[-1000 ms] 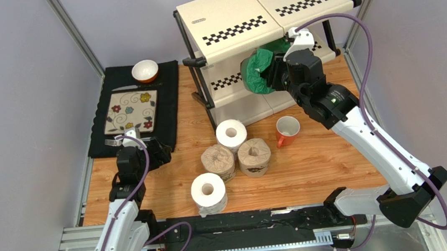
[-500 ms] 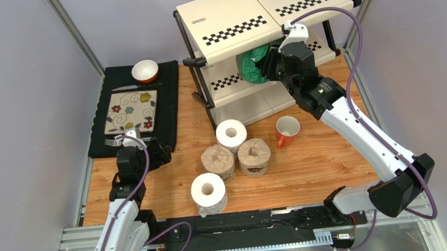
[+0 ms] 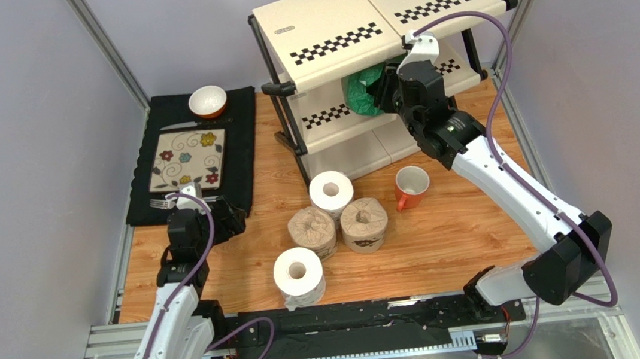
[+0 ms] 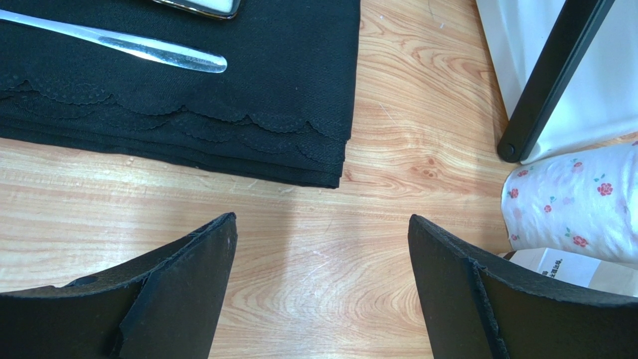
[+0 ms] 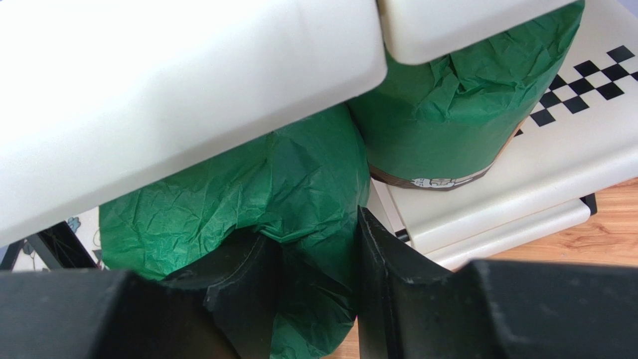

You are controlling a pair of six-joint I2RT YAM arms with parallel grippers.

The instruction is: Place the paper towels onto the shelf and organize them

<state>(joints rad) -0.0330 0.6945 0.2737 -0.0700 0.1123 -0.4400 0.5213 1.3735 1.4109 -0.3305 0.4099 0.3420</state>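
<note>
My right gripper is shut on a green paper towel roll, holding it under the top panel of the shelf, over the middle tier. In the right wrist view my gripper pinches this roll's crumpled wrap, and a second green roll stands on the checkered tier beside it. Two white rolls and two brown rolls stand on the table in front of the shelf. My left gripper is open and empty above bare wood.
An orange mug stands right of the rolls, near the shelf's foot. A black placemat with a floral plate and a bowl lies at the left. A shelf leg and a flowered white roll show right of my left gripper.
My right gripper has carried the green roll back and farther in under the shelf's top panel. The left arm has not moved.
</note>
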